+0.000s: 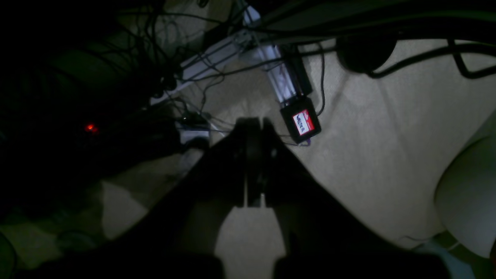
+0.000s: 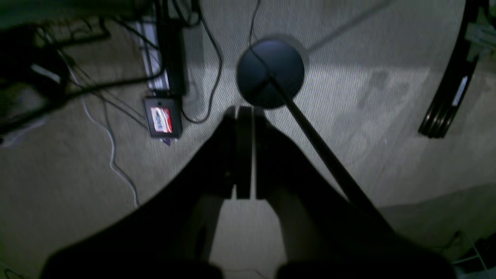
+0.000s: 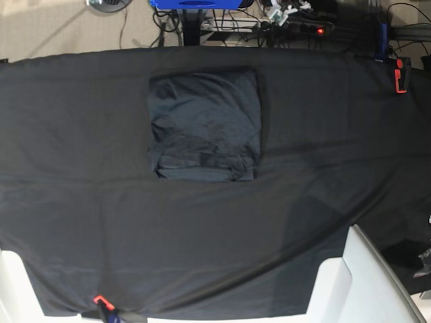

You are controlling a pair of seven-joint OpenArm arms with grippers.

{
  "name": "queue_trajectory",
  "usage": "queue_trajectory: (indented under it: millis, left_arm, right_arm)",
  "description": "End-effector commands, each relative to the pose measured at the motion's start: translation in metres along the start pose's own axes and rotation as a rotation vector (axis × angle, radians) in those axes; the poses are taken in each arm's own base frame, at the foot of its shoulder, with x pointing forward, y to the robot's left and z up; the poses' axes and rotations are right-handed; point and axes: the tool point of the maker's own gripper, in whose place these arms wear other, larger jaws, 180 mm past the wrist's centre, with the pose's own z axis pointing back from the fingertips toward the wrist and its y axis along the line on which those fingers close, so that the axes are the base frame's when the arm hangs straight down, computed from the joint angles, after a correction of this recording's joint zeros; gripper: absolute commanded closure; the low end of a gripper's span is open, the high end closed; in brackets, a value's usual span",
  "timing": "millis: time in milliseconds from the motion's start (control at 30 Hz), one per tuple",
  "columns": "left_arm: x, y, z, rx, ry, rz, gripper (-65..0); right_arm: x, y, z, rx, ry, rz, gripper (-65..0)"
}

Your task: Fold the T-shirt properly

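Lying as a compact, near-square fold, the dark charcoal-grey knit T-shirt sits on the black table cloth, toward its far edge; left gripper and right gripper both clenched, empty, over floor, well apart from it; nearer arm cannot be told.

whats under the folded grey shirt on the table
The folded dark charcoal-grey knit T-shirt lies directly on the smooth black table cloth, which spreads out on every side. Whatever sits beneath the shirt's layers or the cloth is covered.
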Motion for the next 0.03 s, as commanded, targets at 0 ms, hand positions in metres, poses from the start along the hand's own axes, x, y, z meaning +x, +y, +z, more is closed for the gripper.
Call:
queue_trajectory:
  millis: [0]
  left_arm:
    - [0.0043, 0.0033, 0.0007, 0.002, -0.02, 0.004, 0.0]
  right_arm:
    - [-0.0096, 0.0079, 0.0041, 0.015, 0.012, 0.003, -0.8]
